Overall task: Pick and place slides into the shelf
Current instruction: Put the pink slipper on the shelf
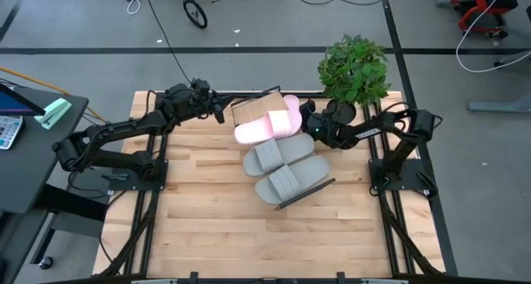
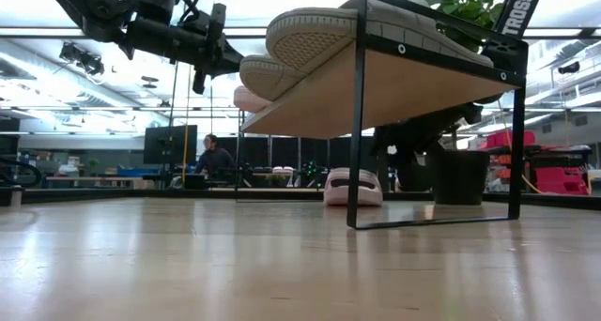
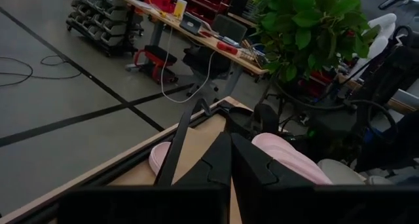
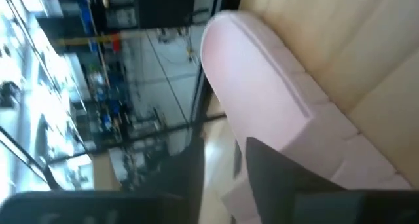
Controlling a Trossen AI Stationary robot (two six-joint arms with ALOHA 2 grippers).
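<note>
The shelf (image 1: pixel 253 110) stands slantwise at the table's far middle; the low view shows its underside (image 2: pixel 376 86). Two grey slides (image 1: pixel 280 155) (image 1: pixel 292 180) lie on it side by side, and a pink slide (image 1: pixel 255 131) lies at its far end. A second pink slide (image 1: pixel 289 118) sits at the shelf's far right side; in the low view it rests on the tabletop (image 2: pixel 353 185). My right gripper (image 1: pixel 305 122) is open right at this slide (image 4: pixel 262 86). My left gripper (image 1: pixel 219 110) is shut, level, beside the shelf's far left corner. My left gripper (image 3: pixel 230 165) has its shut fingers right next to the shelf's black frame bar (image 3: pixel 180 139); whether they touch it I cannot tell. My right gripper (image 4: pixel 222 178) has its fingers apart at the second pink slide's near edge (image 4: pixel 229 194); one finger (image 4: pixel 288 175) lies before the slide, and touch cannot be told.
A potted plant (image 1: pixel 355 68) stands at the far right corner, just behind my right arm. The near half of the plank table (image 1: pixel 249 234) is bare wood. A person (image 2: pixel 214 157) sits far off in the room.
</note>
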